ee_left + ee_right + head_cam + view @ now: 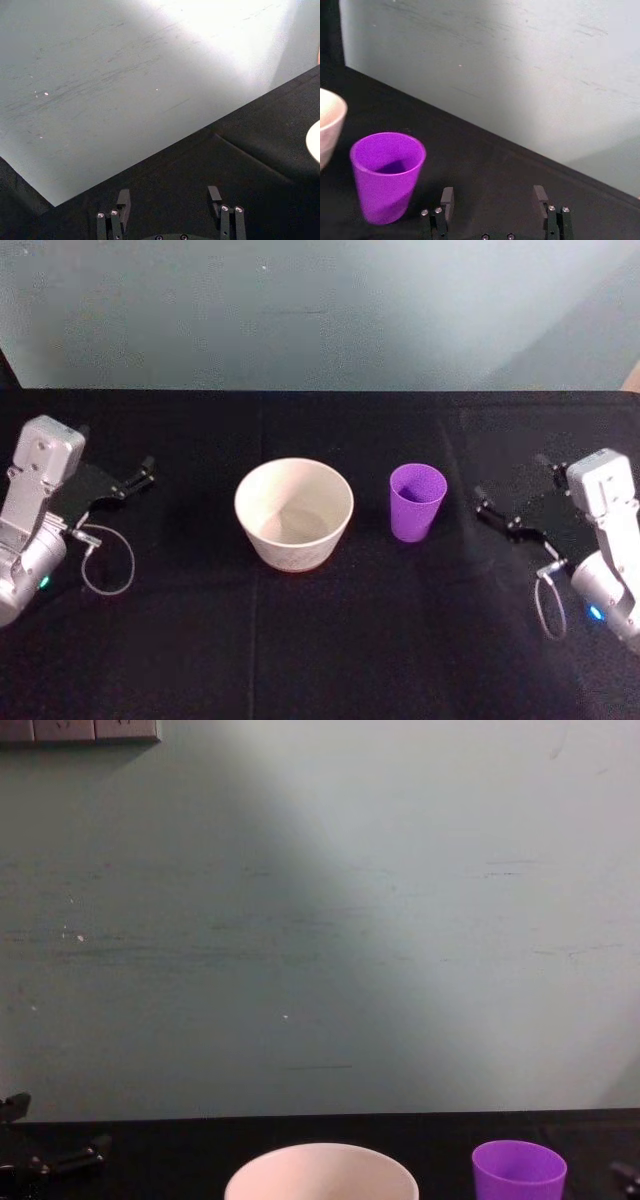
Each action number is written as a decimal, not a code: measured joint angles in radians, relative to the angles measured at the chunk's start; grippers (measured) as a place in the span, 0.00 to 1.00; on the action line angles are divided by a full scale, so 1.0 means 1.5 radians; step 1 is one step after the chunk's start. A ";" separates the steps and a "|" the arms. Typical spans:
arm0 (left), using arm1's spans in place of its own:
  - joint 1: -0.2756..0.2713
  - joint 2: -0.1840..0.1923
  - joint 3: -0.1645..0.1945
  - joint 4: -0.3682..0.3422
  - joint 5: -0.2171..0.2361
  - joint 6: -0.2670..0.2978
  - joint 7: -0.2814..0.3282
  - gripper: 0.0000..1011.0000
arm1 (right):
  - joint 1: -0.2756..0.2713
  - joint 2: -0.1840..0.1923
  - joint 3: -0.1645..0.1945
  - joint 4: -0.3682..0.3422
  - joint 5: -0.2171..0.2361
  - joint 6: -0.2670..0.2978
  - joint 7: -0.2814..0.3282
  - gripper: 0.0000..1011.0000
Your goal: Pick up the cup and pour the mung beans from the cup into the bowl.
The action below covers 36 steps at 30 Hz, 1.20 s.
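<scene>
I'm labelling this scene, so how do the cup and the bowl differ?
The cup is bright purple; the bowl is off-white. The cup is narrow and tapered; the bowl is far wider. The cup stands to the bowl's right, closer to the open right gripper; the bowl sits mid-table. Both stand upright on the black table, apart from each other and ungripped.

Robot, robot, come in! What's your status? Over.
Left gripper open, idle at far left. Right gripper open, near purple cup, not touching. Cup upright, right of white bowl. Nothing between right gripper and cup.
</scene>
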 joint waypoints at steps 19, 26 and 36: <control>0.000 0.000 0.000 0.000 0.000 0.000 0.000 0.99 | -0.038 -0.045 -0.001 -0.024 0.032 -0.017 0.082 0.99; 0.000 0.000 0.000 0.000 0.000 0.000 0.000 0.99 | -0.029 -0.069 -0.001 -0.004 0.040 -0.023 0.108 0.99; 0.000 0.000 0.000 0.000 0.000 0.000 0.000 0.99 | -0.006 -0.106 0.006 0.040 0.062 -0.030 0.151 0.99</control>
